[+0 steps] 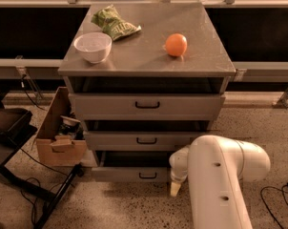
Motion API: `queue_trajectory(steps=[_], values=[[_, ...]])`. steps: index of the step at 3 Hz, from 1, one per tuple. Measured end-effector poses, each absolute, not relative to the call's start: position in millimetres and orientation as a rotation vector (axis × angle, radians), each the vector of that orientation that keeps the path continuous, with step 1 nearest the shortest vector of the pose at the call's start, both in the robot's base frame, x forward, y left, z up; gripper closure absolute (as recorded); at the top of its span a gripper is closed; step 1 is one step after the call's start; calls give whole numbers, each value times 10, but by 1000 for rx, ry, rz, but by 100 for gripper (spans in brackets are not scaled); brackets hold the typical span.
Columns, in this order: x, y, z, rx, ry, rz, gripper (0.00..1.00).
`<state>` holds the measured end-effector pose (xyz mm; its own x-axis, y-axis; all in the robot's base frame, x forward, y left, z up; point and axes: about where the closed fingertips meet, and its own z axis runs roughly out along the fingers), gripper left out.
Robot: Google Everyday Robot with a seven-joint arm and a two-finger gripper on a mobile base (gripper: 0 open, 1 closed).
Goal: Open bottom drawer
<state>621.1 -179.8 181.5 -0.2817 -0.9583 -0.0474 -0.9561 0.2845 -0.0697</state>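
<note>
Drawers number three in the grey cabinet [218, 92], each with one black loop handle. The bottom drawer [120, 174] is the lowest. It lies just to the left of the tool [174, 189] at about the same height, its front standing a little forward with a dark gap above it. Its handle [148, 176] is close beside the tool, but the two do not touch. The tool is not clamped on anything, but whether it is apart or together cannot be told; only a pale tip pointing down toward the floor is plain.

The one white arm [220, 175] bulks to the right of the tool and below it. The middle drawer [110, 140] sits above the tool, and the top drawer [106, 106] higher again.

Well above the tool, the cabinet's surface [149, 56] carries three things: one white bowl [92, 46] up to the left, one crumpled green bag [114, 25] behind it, and one orange [176, 45] almost straight above the tool.

Far to the tool's left, one open cardboard box [56, 147] stands on the speckled floor [120, 206] against the cabinet's side.
</note>
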Motion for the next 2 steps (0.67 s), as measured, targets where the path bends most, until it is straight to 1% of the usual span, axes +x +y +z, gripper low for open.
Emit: queue_trajectory(steps=[1,2], values=[[5802,-1656,2054,-1796,2521,-25,41],[4910,-1584,1997,-1771,2663,97,66]])
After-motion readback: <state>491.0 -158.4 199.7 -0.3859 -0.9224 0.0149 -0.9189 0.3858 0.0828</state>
